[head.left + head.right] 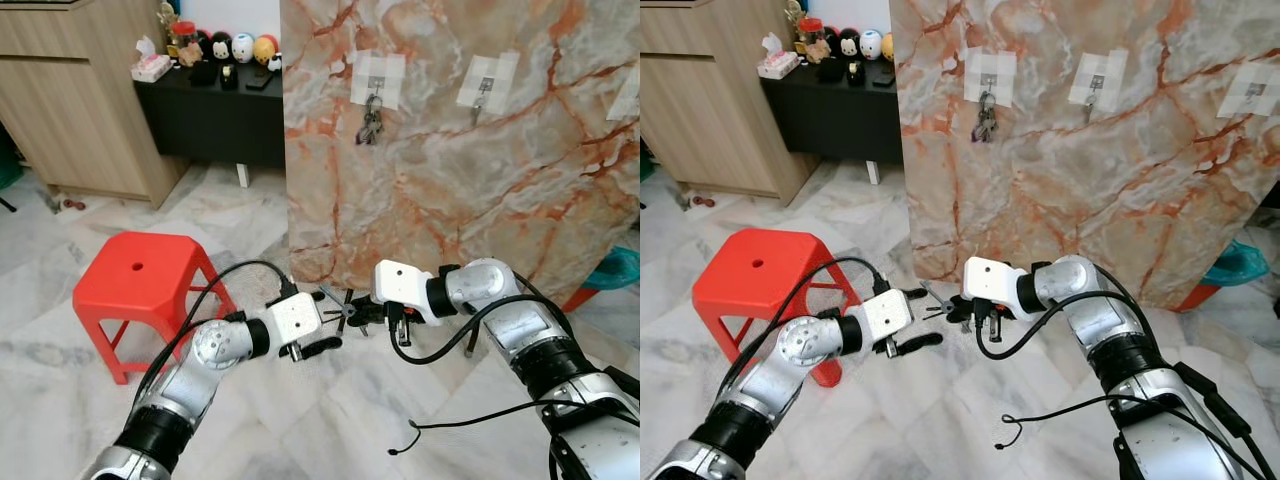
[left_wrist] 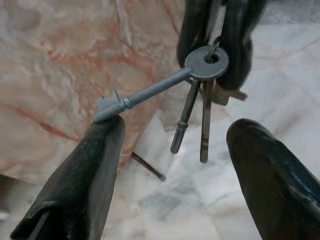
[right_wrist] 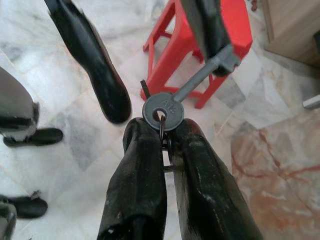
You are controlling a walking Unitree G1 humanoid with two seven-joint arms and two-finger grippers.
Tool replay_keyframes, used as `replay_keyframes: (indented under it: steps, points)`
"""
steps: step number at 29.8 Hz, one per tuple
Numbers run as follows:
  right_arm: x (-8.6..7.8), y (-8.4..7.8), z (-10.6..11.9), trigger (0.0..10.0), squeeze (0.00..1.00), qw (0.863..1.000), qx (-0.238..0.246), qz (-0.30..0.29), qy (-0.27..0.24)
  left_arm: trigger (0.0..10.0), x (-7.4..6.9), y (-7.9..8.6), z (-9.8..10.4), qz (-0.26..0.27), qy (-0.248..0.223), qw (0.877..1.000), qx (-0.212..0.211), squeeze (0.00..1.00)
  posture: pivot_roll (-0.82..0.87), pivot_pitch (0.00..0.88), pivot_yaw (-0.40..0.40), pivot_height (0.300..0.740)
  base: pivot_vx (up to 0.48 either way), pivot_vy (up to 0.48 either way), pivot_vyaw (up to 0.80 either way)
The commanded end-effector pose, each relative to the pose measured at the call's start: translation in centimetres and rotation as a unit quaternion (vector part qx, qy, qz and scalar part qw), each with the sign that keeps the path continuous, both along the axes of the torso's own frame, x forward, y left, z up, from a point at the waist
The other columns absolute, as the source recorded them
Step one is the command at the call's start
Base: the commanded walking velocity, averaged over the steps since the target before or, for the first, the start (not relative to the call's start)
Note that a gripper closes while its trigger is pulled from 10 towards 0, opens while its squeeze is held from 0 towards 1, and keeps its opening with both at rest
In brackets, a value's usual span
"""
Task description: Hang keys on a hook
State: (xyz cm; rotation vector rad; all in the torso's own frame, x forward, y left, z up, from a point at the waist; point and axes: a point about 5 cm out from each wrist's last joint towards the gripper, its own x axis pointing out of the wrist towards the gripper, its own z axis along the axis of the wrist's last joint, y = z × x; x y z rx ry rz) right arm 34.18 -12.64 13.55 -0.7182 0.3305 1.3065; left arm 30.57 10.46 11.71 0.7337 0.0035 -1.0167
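A bunch of keys [image 1: 345,308] hangs in mid-air low in front of the marble panel [image 1: 450,190]. My right gripper [image 3: 165,127] is shut on the bunch just below the round head of a long grey key [image 3: 162,111]. That long key [image 2: 150,92] sticks out toward my left gripper [image 2: 175,130], which is open, one finger [image 2: 90,165] touching the key's tip. Two shorter keys [image 2: 195,120] dangle beneath. On the panel, one taped hook [image 1: 373,85] carries another key bunch [image 1: 369,128]; the hook [image 1: 483,88] beside it holds a small key.
A red plastic stool [image 1: 140,270] stands to the left on the marble floor. Behind it are a wooden cupboard [image 1: 70,90] and a black cabinet [image 1: 215,110] with figurines. A third taped hook [image 1: 1247,92] sits far right. Black cables loop around both arms.
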Motion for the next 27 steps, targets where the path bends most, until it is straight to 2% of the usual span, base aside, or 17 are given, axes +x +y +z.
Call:
replay_keyframes:
  steps: [1, 3, 6, 8, 12, 13, 17, 27]
  points:
    - [0.4, -0.2, 0.6, 10.0, 0.00, 1.000, -0.013, -0.002, -0.012, 10.0, -0.3, -0.2, 0.2, -0.012, -0.002, 1.000, 0.023, 0.00, -0.01, 0.000, -0.076, 0.740, 0.000, 0.000, 0.00]
    - [0.4, -0.2, 0.6, 10.0, 0.00, 1.000, -0.013, -0.002, -0.013, 10.0, -0.3, -0.2, 0.2, -0.014, -0.003, 1.000, 0.028, 0.00, -0.01, 0.000, -0.076, 0.740, 0.000, 0.000, 0.00]
    - [0.6, 0.0, 0.9, 10.0, 0.00, 1.000, 0.000, -0.011, -0.019, 10.0, -0.5, -0.2, -0.2, -0.012, 0.020, 1.000, 0.012, 0.00, -0.01, 0.000, -0.075, 0.740, 0.000, 0.000, 0.00]
    - [0.6, 0.1, 0.9, 10.0, 0.00, 1.000, 0.002, -0.014, -0.021, 10.0, -0.8, -0.2, -0.5, -0.013, 0.028, 0.999, 0.024, 0.00, -0.01, 0.000, -0.072, 0.740, 0.000, 0.000, 0.00]
    - [0.7, 0.1, 0.9, 10.0, 0.00, 1.000, -0.002, -0.018, -0.023, 10.0, -0.5, 0.3, -0.4, 0.000, 0.012, 0.999, 0.045, 0.00, -0.01, 0.000, -0.071, 0.740, 0.000, 0.000, 0.00]
    - [0.9, 0.0, 0.8, 10.0, 0.00, 0.999, -0.005, -0.024, -0.029, 10.0, -0.6, 0.6, -0.5, 0.003, 0.024, 0.999, 0.049, 0.00, -0.01, 0.000, -0.072, 0.740, 0.000, 0.000, 0.00]
    - [1.0, 0.1, 0.9, 10.0, 0.00, 0.999, -0.002, -0.032, -0.033, 10.0, -0.6, 0.7, -0.5, 0.002, 0.034, 0.998, 0.044, 0.00, -0.01, 0.000, -0.072, 0.740, 0.000, 0.000, 0.00]
    - [1.0, 1.1, 1.1, 10.0, 0.00, 0.999, 0.010, -0.024, -0.029, 10.0, -0.2, -0.6, -0.7, 0.014, 0.024, 0.999, 0.041, 0.00, 0.00, 0.000, -0.074, 0.740, 0.000, 0.000, 0.00]
